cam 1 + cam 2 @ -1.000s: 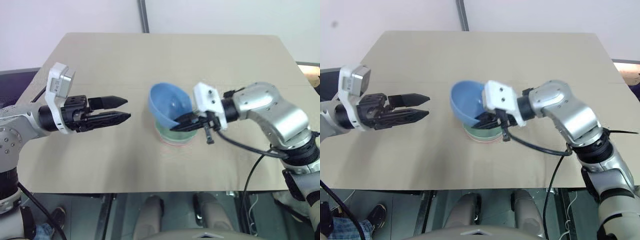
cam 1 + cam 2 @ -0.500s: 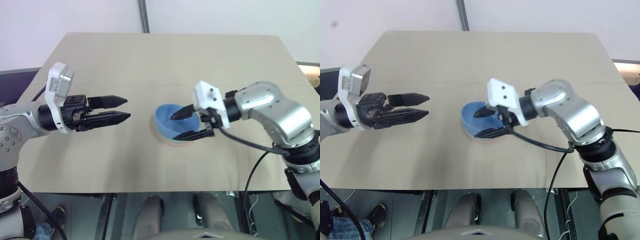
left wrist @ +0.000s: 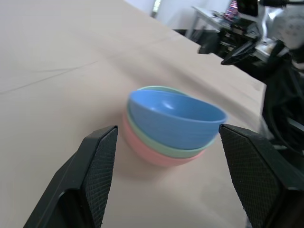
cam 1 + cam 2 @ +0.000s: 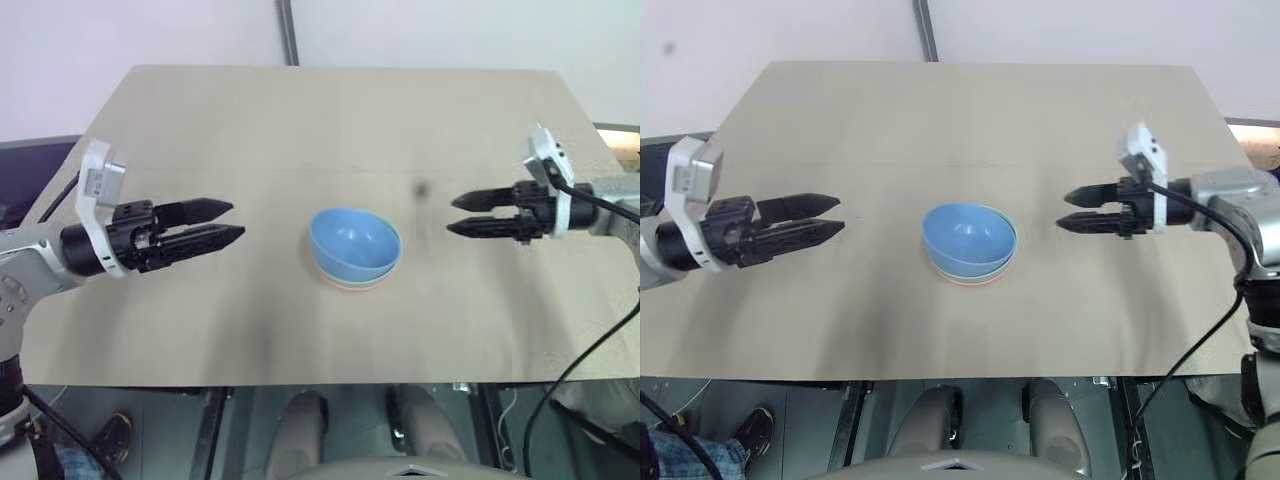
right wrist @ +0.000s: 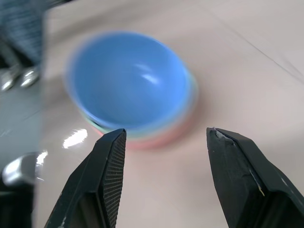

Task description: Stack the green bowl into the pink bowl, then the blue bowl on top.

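Note:
The three bowls stand nested near the middle of the table. The blue bowl [image 4: 355, 240] is on top, slightly tilted, inside the green bowl [image 3: 164, 144], of which a thin rim shows. The pink bowl [image 3: 149, 154] is at the bottom. My left gripper [image 4: 237, 220] hovers open to the left of the stack, pointing at it, well apart from it. To the right of the stack my right gripper [image 4: 451, 216] is open too, pointing back at the bowls with a clear gap to them. Neither holds anything.
The beige table [image 4: 300, 120] runs wide around the stack, its front edge [image 4: 300, 375] near me. A dark pole [image 4: 288, 30] rises behind the far edge. A black cable [image 4: 590, 350] hangs from my right arm. On the floor at lower left is a person's shoe [image 4: 755, 430].
My right gripper opened and let go of the blue bowl, which settled into the green one. It then pulled away to the right. My left gripper drifted slightly left.

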You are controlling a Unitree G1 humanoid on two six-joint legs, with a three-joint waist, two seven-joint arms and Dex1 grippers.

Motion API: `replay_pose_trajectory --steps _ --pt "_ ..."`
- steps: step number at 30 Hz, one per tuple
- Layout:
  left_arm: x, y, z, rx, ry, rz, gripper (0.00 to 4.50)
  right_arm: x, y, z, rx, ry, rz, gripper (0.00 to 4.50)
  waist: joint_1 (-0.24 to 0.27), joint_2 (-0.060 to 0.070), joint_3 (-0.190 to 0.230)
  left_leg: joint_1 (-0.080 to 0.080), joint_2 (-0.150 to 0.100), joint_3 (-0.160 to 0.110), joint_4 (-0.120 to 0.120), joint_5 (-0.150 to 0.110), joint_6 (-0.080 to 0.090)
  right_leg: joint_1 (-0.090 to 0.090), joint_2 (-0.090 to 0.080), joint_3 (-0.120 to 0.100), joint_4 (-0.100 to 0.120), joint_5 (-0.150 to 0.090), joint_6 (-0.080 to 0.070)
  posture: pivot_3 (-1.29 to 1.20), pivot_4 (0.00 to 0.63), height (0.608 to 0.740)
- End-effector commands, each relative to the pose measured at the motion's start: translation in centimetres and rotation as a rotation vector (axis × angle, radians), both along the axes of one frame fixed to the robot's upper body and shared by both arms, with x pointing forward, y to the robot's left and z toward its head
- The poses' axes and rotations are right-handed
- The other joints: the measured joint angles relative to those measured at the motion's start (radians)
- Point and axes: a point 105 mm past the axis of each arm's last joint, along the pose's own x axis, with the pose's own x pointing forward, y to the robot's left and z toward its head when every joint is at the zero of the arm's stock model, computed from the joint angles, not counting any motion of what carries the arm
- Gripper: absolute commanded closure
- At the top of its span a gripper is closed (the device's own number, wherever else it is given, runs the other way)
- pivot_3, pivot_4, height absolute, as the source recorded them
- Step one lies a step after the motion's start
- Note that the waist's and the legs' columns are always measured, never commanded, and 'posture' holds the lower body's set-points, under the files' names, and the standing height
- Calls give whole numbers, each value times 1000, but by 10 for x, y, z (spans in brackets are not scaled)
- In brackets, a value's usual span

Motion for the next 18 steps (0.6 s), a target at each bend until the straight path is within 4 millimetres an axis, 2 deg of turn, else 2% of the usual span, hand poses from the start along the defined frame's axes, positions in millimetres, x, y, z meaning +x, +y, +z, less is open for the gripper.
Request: replay_pose_trajectory --steps 1,4,7,18 --pt "-7 10 7 15 -62 71 895 -3 -28 10 12 -79 -70 1539 -1 0 0 0 0 0 0 0 0 0 0 0 0 0 0 0 150 740" --pt "-9 17 4 17 -70 129 895 -5 -42 5 4 -78 -113 1539 -1 0 0 1 0 0 0 0 0 0 0 1 0 0 0 0 150 740" --pt "-9 22 4 12 -81 168 895 -4 -48 7 13 -91 -134 1539 -1 0 0 2 0 1 0 0 0 0 0 1 1 0 0 0 150 740" --pt "-10 32 0 88 -108 235 895 0 -49 7 22 -108 -145 1539 0 0 0 2 0 1 0 0 0 1 0 2 0 0 0 0 150 740"
